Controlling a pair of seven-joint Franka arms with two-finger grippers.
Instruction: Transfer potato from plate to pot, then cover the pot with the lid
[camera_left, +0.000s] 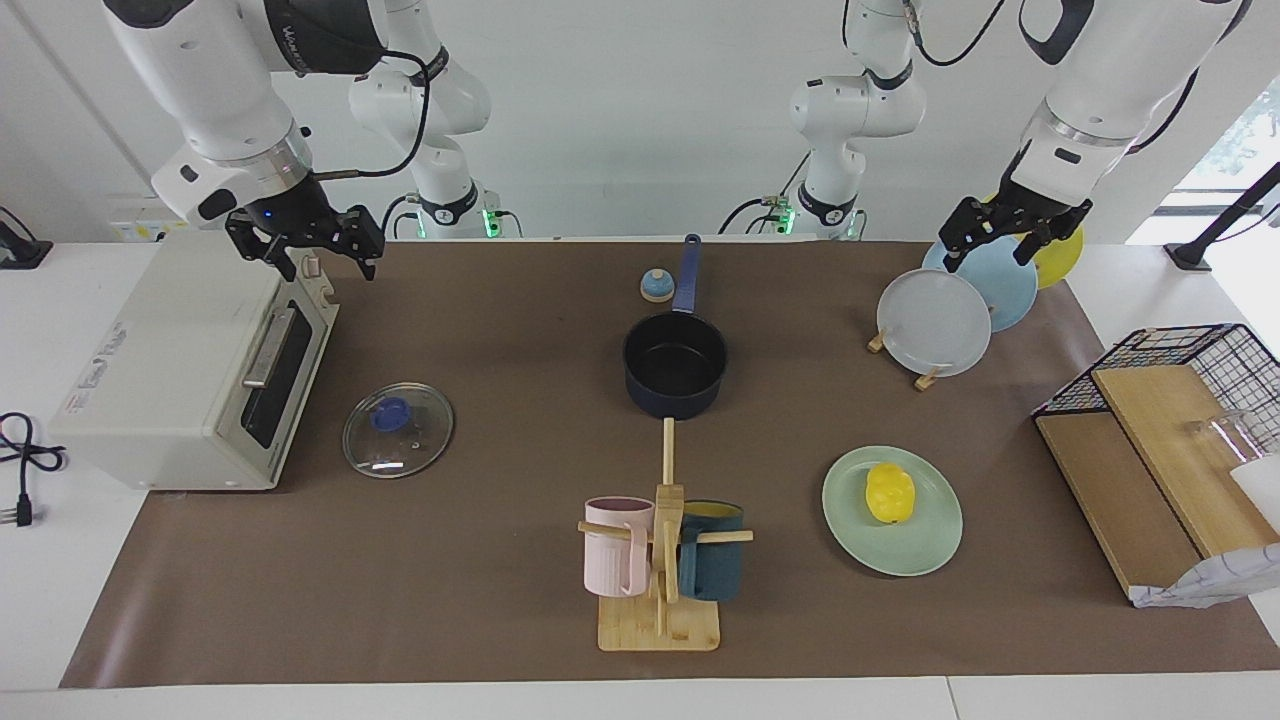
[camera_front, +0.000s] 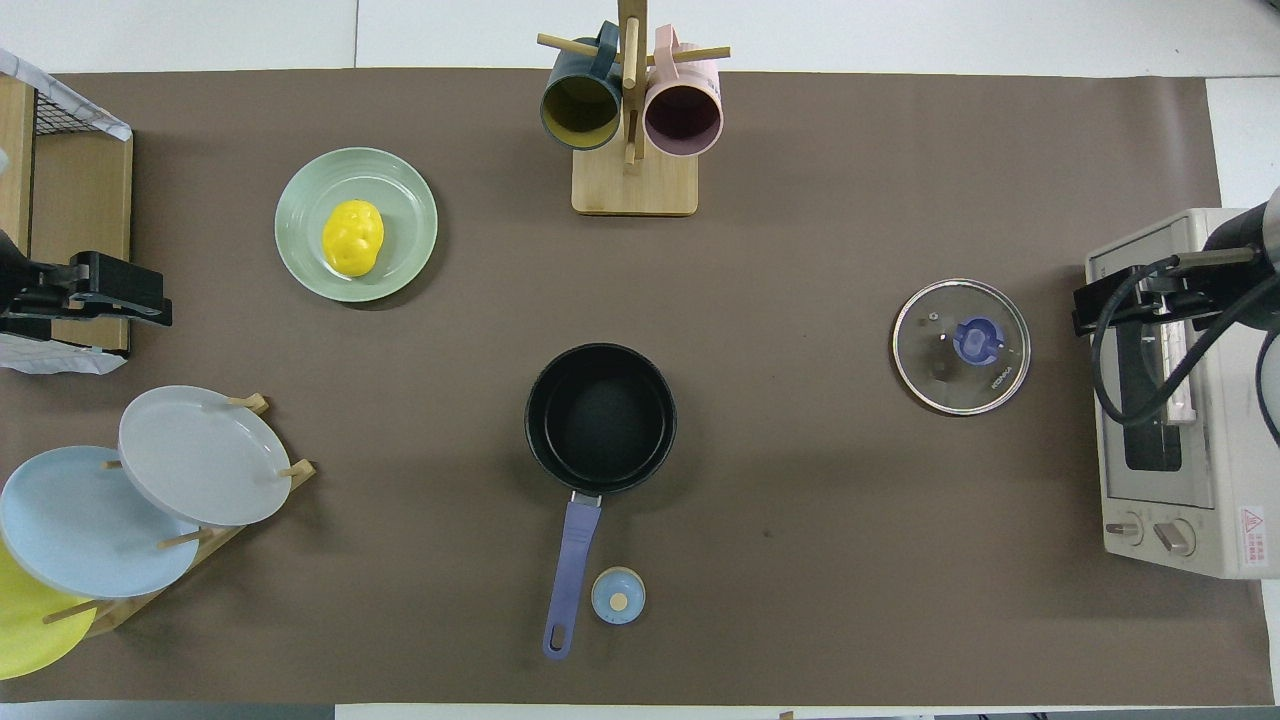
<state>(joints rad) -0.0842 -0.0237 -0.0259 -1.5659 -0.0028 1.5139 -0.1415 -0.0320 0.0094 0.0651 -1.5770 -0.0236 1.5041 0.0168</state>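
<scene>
Two tools idle, jaws apart, holding nothing: left tool (camera_left: 993, 240) by the wood-and-wire basket, right tool (camera_left: 305, 250) over the white toaster oven (camera_left: 180, 385). Lumpy yellow plastic potato (camera_left: 889, 492) sits on the mint-green ridged plate (camera_left: 930, 545), well clear of the left tool. Risks: lumpy potato slipping from the grip; the dark navy saucepan (camera_left: 675, 365) shifting; the clear glass lid (camera_left: 398, 430) landing askew.

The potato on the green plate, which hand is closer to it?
Left. The left hand hangs by the wood-and-wire basket at the potato's end; the right hand is over the toaster oven.
</scene>
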